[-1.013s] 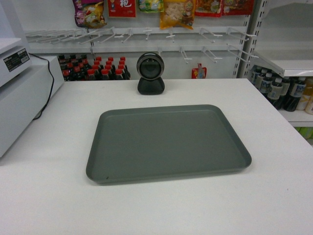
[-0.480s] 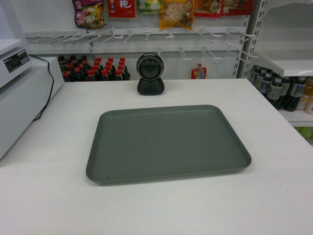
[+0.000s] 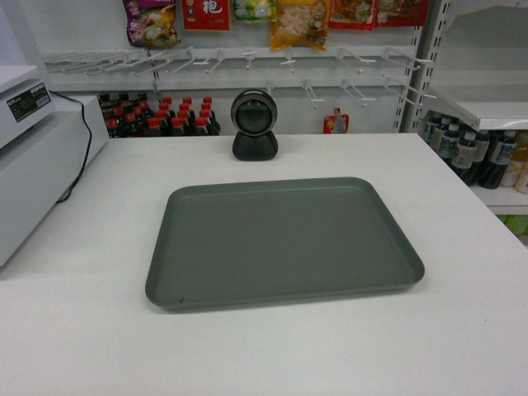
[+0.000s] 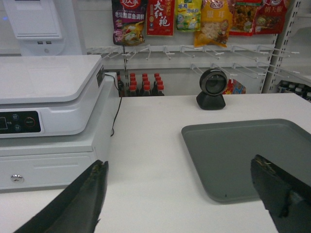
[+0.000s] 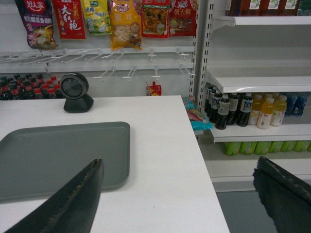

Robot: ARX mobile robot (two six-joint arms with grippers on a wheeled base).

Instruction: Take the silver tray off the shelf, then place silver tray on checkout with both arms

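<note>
Checkout counter [image 3: 462, 330], white and flat, fills the lower part of the head view and bears everything of note. White cash register [image 4: 48, 97] stands along its left edge, a black cable [image 4: 115, 109] running down beside it. Silver tray [image 3: 280, 239], grey-green with a low raised rim, lies flat on the counter near its middle, long side facing the robot, nothing on it. Round black scanner [image 3: 254, 124] stands just behind the tray's far edge, apart from it. Shelf [image 5: 257, 80] with perforated uprights stands to the right of the counter, with bottles [image 5: 243, 109] on the board below. Red-capped bottles [image 3: 165, 115] sit behind the counter under hanging snack packets [image 3: 297, 21].

Left gripper [image 4: 184, 194] hangs over the counter's near-left part, fingers [image 4: 87, 194] spread wide and grasping nothing, the tray's left corner between them in that view. Right gripper [image 5: 180, 194] is likewise spread and holding nothing, beside the tray's right edge, with no contact seen.
</note>
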